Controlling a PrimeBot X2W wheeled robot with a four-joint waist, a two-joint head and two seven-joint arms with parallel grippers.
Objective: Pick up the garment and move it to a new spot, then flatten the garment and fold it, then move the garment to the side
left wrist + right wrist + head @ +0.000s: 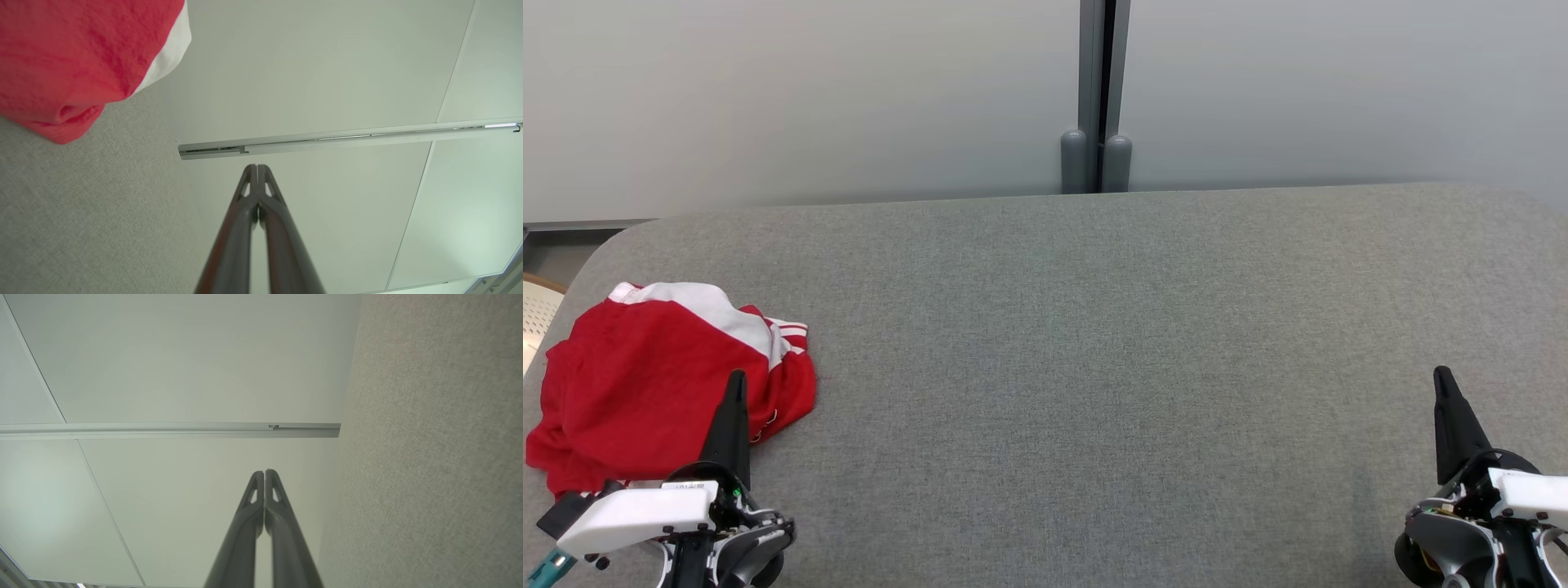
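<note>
— Where's the garment?
— Crumpled, red and white, at the grey table's left edge.
— Anything held?
— Nothing: left gripper at the table's near left, right gripper near right — both pinched tight, empty.

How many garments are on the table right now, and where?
1. A crumpled red and white garment lies at the left edge of the grey table, near the left gripper. The heap could hide a second piece underneath; I cannot tell.
</note>
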